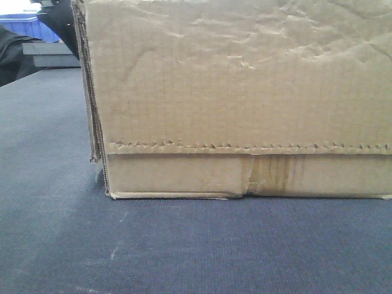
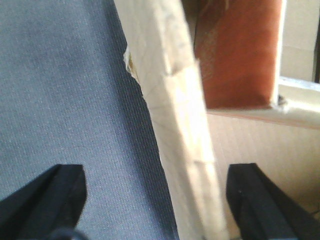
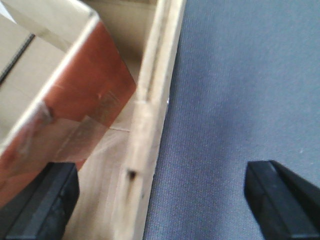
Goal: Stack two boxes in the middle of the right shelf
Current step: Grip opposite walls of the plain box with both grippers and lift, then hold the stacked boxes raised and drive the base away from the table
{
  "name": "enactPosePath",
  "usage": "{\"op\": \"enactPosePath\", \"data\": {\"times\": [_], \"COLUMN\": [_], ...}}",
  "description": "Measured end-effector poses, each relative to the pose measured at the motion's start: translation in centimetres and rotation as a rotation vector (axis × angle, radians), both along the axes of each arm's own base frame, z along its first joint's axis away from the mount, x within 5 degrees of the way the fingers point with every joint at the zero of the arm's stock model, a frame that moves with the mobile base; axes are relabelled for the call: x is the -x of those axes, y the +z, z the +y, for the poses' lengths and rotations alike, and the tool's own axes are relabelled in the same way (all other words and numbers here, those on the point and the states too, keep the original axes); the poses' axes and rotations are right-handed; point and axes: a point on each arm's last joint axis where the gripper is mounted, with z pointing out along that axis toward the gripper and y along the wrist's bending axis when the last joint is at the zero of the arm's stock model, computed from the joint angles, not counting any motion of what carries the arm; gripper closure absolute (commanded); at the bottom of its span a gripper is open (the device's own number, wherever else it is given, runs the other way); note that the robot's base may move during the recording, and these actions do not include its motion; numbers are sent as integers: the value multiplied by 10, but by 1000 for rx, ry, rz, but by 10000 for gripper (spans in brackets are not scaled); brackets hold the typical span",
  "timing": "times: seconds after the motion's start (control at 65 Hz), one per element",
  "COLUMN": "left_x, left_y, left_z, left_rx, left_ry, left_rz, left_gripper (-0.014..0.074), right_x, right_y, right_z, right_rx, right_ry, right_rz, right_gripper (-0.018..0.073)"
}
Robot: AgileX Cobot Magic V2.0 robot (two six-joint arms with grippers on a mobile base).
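We see a tan corrugated box (image 1: 245, 92) upright on the grey surface (image 1: 184, 245), face wrinkled, with a jagged seam and brownish stain low down.

Front view: carton (image 1: 245, 92) cut off at top and right edges — full extent unknown. Behind it, blue bin (image 1: 24, 27) partly hidden. Wrist views: left gripper (image 2: 157, 170) and right gripper (image 3: 160, 172) fingers cropped by bottom edge — carton wall blurred.

Blue bin (image 1: 23, 27) beyond grey textured tabletop (image 1: 49, 196).
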Motion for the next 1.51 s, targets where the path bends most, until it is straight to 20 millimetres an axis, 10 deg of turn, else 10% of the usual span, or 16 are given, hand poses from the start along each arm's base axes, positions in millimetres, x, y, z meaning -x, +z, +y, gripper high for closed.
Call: {"op": "enactPosePath", "data": {"times": [0.215, 0.615, 1.123, 1.508], "left_x": [1, 13, 84, 100], "left_y": [0, 22, 150, 171], "left_z": [-3, 4, 43, 50], "left_rx": [21, 32, 131, 162], "left_ry": [-1, 15, 45, 46], "left_rz": [9, -39, -401, -456], "left_gripper": [708, 708, 708, 708], "right_x": [-5, 8, 62, 75], "right_y": [-10, 3, 125, 155], "right_z": [4, 5, 7, 6], "right_rx": [-18, -30, -161, -170], "right_ry": [7, 25, 57, 77], "right_rz": [42, 43, -308, -364], "right_gripper": [726, 713, 713, 713]}}
